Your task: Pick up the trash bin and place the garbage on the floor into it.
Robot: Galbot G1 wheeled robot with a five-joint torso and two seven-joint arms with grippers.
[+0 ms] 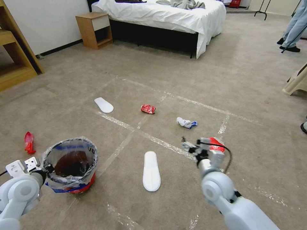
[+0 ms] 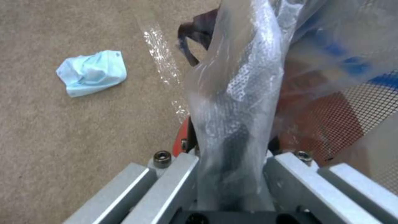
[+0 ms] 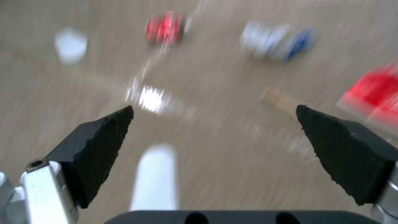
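left gripper, lower left, fingers clamped on trash bin rim; dark red-brown contents inside. right gripper fingers apart over floor beside slipper. left wrist alone shows blue face mask on floor.

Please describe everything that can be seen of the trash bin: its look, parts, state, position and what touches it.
The trash bin is a small round red bucket lined with a clear, crinkled plastic bag printed in blue, folded over the rim. It stands upright with its mouth open; the inside looks dark and I cannot tell its contents. It is at the near left of the carpet floor. The left end effector is shut on the bin's rim through the liner. In the left wrist view its red wall appears as mesh.
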